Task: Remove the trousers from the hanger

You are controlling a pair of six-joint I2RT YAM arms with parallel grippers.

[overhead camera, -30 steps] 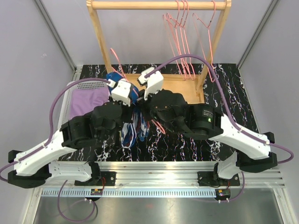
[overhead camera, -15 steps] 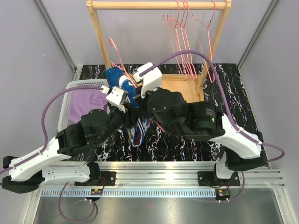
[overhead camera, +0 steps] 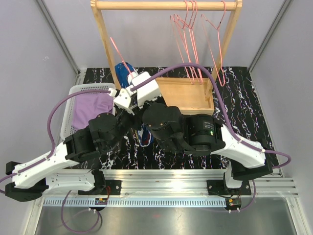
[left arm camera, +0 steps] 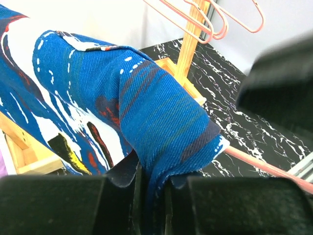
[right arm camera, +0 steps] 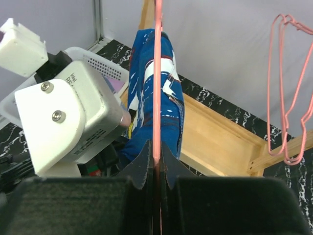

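Observation:
The dark blue trousers [left arm camera: 122, 93], splashed with white, red and yellow, hang over a pink wire hanger [right arm camera: 157, 58]. My left gripper [left arm camera: 152, 171] is shut on a fold of their cloth. Just to its right, my right gripper [right arm camera: 156, 152] is shut on the hanger's wire, which rises straight up from the jaws. From above, the hanger [overhead camera: 119, 53] slants up to the left over the blue trousers [overhead camera: 121, 72], beside both grippers. The lilac trousers [overhead camera: 90, 105] lie in the white basket [overhead camera: 73, 93] at the left.
A wooden rack [overhead camera: 166, 5] stands at the back, its base frame [overhead camera: 190, 95] right of the grippers. Several bare pink hangers [overhead camera: 193, 44] hang from its bar. The left gripper's white housing [right arm camera: 63, 112] sits close to the right gripper.
My right gripper has risen a little with the hanger, which now stands steeper. My left gripper has stayed shut on the blue cloth.

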